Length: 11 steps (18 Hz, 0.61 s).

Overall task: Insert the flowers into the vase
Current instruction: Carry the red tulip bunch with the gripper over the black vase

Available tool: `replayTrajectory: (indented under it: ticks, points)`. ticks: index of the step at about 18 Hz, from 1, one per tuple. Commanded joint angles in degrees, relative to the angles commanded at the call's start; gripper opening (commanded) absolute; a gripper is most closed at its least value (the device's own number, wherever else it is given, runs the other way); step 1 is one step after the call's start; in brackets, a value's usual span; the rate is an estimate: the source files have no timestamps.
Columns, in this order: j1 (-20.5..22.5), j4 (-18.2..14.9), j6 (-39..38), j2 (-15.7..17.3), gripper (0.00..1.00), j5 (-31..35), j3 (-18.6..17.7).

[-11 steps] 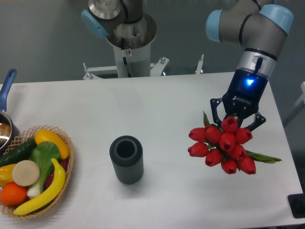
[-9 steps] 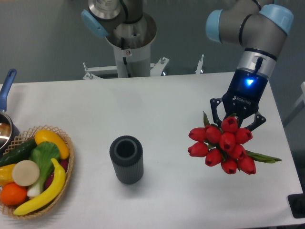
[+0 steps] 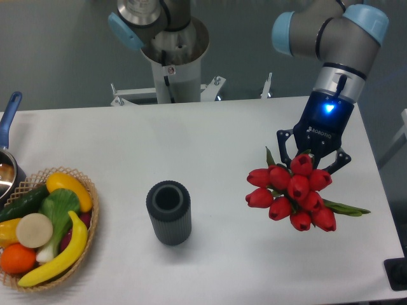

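Note:
The flowers (image 3: 292,192) are a tight bunch of red tulip buds with green leaves, held at the right of the table. My gripper (image 3: 311,160) is shut on the flowers, its fingers around the stems just behind the buds, which face the camera. A leaf tip sticks out to the right (image 3: 346,208). The vase (image 3: 169,212) is a dark grey ribbed cylinder standing upright left of centre, mouth open and empty, well to the left of the flowers.
A wicker basket (image 3: 89,190) of toy fruit and vegetables stands at the front left edge. A pot with a blue handle (image 3: 9,117) sits at the far left. The arm's base (image 3: 173,44) stands behind the table.
My gripper and the flowers have shifted slightly to the left and a little upward. The vase has not moved.

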Motion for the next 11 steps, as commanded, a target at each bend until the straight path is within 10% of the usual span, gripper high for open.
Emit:
replayTrajectory:
  ticks: [11]
  points:
    - [-2.2, 1.6, 5.8, 1.5, 0.26, -22.1, -8.0]
